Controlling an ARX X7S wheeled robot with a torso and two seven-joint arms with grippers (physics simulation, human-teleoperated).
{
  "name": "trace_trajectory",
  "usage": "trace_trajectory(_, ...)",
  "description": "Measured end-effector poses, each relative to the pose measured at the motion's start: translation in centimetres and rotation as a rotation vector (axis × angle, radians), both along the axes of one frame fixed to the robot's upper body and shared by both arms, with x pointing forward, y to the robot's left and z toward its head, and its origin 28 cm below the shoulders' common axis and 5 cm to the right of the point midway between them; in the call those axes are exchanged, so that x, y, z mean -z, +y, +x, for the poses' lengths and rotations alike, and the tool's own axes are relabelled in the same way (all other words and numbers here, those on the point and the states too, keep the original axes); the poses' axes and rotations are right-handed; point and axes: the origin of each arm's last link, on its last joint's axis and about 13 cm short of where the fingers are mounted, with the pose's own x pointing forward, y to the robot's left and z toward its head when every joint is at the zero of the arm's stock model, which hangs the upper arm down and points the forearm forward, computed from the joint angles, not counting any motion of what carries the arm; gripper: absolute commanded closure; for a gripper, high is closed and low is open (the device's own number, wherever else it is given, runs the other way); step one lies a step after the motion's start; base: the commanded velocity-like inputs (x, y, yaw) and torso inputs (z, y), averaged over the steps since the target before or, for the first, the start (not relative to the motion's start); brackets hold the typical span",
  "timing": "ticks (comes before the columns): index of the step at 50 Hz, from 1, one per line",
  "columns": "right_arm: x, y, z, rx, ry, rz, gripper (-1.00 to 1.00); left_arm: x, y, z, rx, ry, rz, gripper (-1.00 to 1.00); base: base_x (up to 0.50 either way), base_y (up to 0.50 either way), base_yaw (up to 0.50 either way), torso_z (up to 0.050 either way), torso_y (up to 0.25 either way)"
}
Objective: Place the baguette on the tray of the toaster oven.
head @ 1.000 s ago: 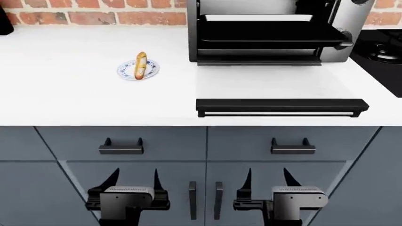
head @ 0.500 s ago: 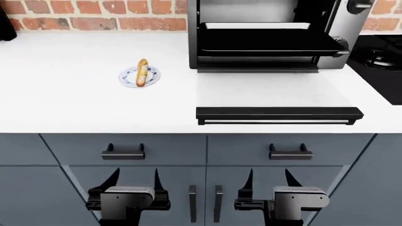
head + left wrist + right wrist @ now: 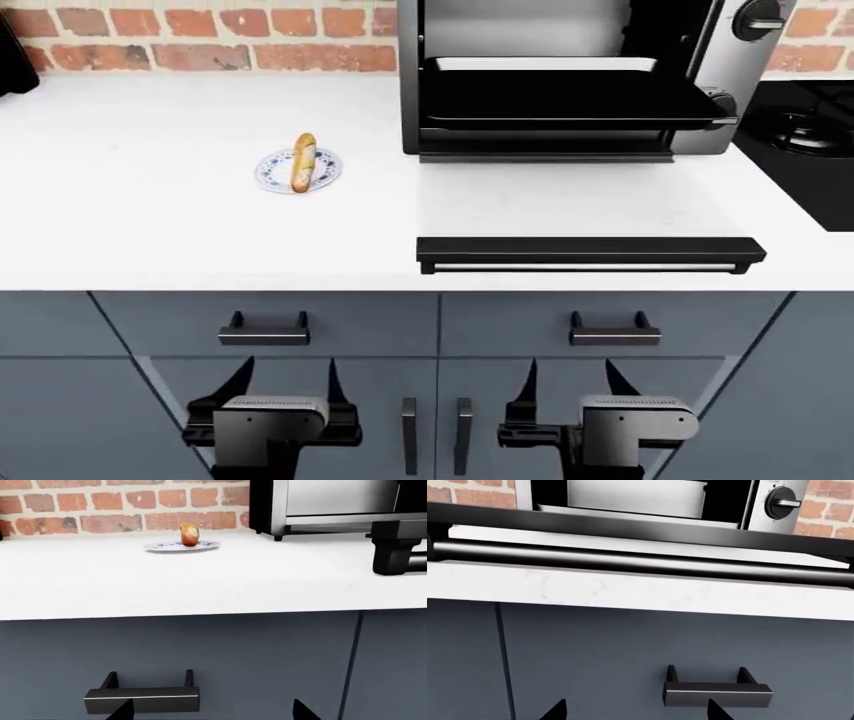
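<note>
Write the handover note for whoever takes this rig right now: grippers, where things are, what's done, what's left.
Left gripper: open, empty, low in front of the cabinet doors.
Right gripper: open, empty, also low by the cabinets.
Baguette: lying on the small plate on the counter, left of the toaster oven.
Oven door is folded down open; the tray is pulled out and bare.
Done: nothing picked up yet.
Left: raise an arm to the counter, likely the left, grasp the baguette, and set it on the tray.
</note>
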Motion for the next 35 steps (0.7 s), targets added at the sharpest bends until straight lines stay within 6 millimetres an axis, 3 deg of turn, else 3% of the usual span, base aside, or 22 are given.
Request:
trace_trajectory(32, 0.0, 0.0, 0.0, 0.003, -0.002, -0.026, -1.0, 0.0, 0.0, 0.0, -0.045, 0.011, -0.009, -1.0, 0.0, 0.0, 0.0, 0.0, 0.0)
trace_trajectory(35, 0.0, -1.1, -1.6, 0.03, 0.043, -0.032, -1.0, 0.0, 0.0, 0.0, -0.043, 0.009, -0.01, -1.0, 0.0, 0.0, 0.0, 0.0, 0.0)
